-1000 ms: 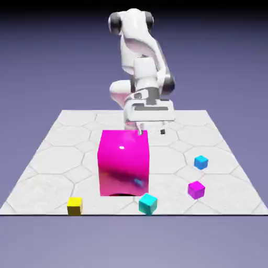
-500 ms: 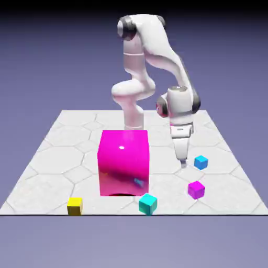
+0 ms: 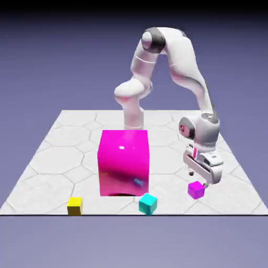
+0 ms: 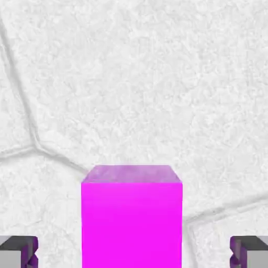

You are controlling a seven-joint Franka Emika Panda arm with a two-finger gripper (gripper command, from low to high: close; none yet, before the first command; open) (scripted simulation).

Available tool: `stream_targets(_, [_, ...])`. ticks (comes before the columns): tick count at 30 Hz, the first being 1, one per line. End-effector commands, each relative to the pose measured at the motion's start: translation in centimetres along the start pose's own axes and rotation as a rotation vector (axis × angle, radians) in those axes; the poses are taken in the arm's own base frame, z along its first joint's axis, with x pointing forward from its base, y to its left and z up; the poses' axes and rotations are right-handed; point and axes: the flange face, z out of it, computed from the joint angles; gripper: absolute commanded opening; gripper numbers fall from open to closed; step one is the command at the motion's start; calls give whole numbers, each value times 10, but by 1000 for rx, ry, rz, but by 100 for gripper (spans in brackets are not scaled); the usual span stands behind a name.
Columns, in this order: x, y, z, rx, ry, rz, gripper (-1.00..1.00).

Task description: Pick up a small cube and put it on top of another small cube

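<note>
Gripper (image 3: 199, 179) spread wide over purple cube (image 4: 132, 220), gaps either side; table (image 3: 63, 152) edge near.

Hand view: magenta cube (image 4: 132, 220) cut off at bottom edge, both fingertips (image 4: 18, 251) only partly in frame. Exterior view: gripper (image 3: 201, 180) tips hidden behind hand, gap unreadable; blue cube out of sight.

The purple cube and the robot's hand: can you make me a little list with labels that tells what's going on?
purple cube: on the table, between the fingers in the hand view
hand: open, low over the purple cube, fingertips apart from its sides
other small cubes: yellow cube, teal cube
blue cube: not in view
big pink block: middle of the table
stacked: nothing yet
</note>
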Motion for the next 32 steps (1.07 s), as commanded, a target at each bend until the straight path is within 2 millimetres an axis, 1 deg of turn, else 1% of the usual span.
stream_targets(1, [-1, -1, 14, 1, 0, 1, 0])
stream_targets(2, [-1, -1, 15, 1, 0, 1, 0])
stream_targets(3, [-1, -1, 15, 1, 0, 1, -100])
stream_targets(4, [-1, -1, 15, 1, 0, 1, -100])
stream_targets(9, [-2, 0, -55, 1, 0, 1, -100])
stream_targets(12, [10, -63, -74, 9, 13, -207, -100])
stream_targets(14, [12, -105, -85, 8, 21, -350, -100])
stream_targets(17, [7, -167, -102, -5, 30, -567, -100])
stream_targets(20, [-7, -224, -115, -30, 35, -787, -100])
stream_targets(21, [-9, -229, -116, -33, 35, -809, -100])
stream_targets(22, [-9, -229, -116, -33, 35, -809, -100])
stream_targets(28, [-5, -229, -51, -34, 35, -809, -100])
stream_targets(29, [-6, -229, -46, -33, 35, -809, -100])
stream_targets(30, [-6, -229, -46, -33, 35, -809, 100])
stream_targets(31, [-6, -229, -46, -33, 35, -809, 100])
stream_targets(32, [-5, -229, -57, -34, 35, -809, 100])
